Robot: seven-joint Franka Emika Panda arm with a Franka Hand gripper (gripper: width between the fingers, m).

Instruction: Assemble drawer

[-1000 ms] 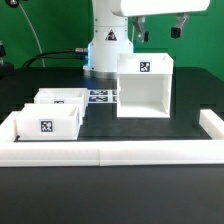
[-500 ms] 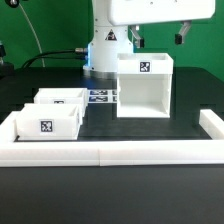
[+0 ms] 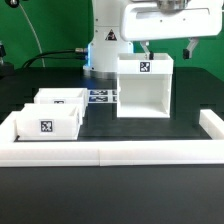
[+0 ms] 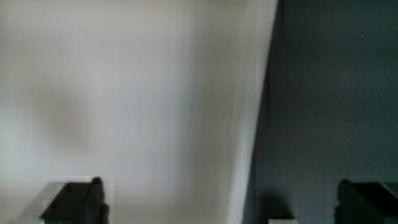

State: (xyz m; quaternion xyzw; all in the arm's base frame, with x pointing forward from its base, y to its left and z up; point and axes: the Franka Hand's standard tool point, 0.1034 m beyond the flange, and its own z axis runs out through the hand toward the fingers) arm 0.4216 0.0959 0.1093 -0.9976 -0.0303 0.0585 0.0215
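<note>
The tall white drawer housing (image 3: 145,88) stands upright on the black table, a marker tag on its front top edge. Two small white open-topped trays (image 3: 60,99) (image 3: 47,121) sit one behind the other at the exterior view's left, each with a tag. My gripper (image 3: 168,47) hangs open and empty over the right side wall of the housing, its fingers (image 3: 147,46) spread wide. In the wrist view the gripper (image 4: 222,205) looks down on the blurred white housing (image 4: 143,100), with dark table beside it; both dark fingertips (image 4: 75,200) stand far apart.
The marker board (image 3: 100,97) lies flat between the trays and the housing. A low white border wall (image 3: 110,152) runs along the front and both sides. The arm's white base (image 3: 105,50) stands behind the housing.
The gripper has come down toward the top of the housing and shifted slightly to the exterior view's right. It has stayed open. The housing and trays have not moved.
</note>
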